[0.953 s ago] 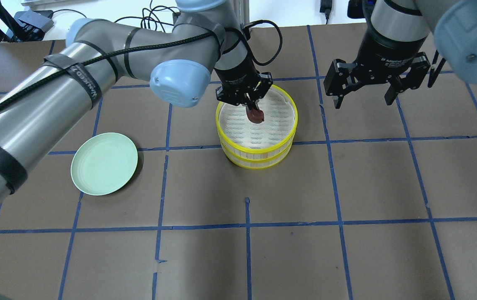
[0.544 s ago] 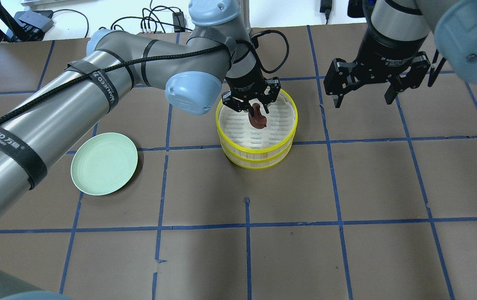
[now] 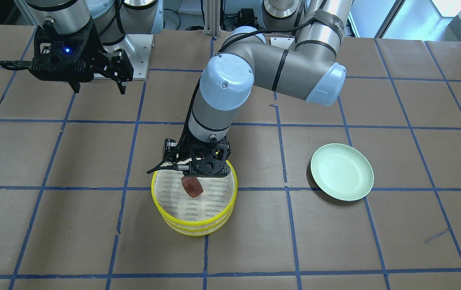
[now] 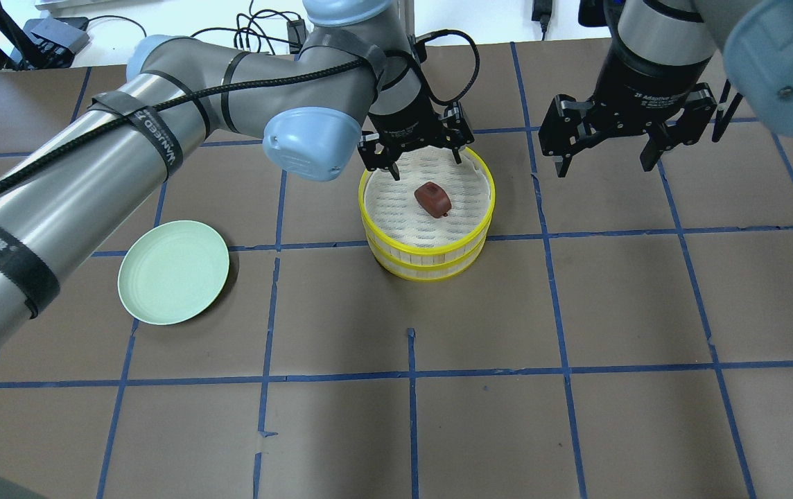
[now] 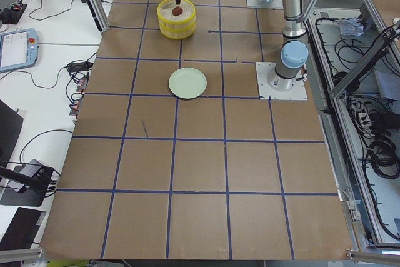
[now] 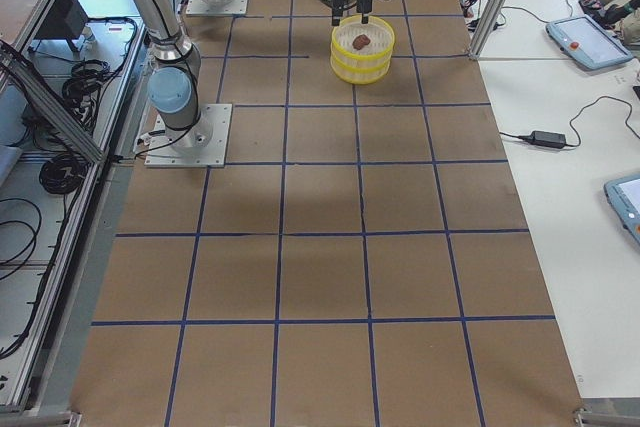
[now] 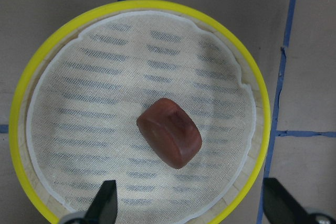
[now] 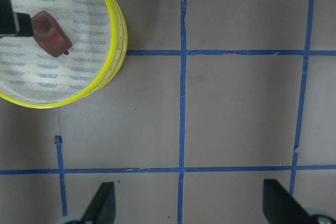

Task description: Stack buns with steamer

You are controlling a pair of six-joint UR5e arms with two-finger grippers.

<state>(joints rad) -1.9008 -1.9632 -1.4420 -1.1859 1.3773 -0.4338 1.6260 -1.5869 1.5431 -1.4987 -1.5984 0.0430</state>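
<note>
The reddish-brown bun lies on the white liner of the top tier of the yellow steamer, free of any gripper. It also shows in the left wrist view and the front view. My left gripper is open and empty, just above the steamer's far rim. My right gripper is open and empty, hovering over bare table to the right of the steamer. The white bun is hidden or out of view.
An empty pale green plate sits on the table to the left of the steamer. The brown table surface is crossed by blue tape lines. Cables lie beyond the far edge.
My left gripper opened and let go of the reddish-brown bun, which now lies on the steamer liner. The gripper pulled back toward the far rim. The right arm has not moved.
</note>
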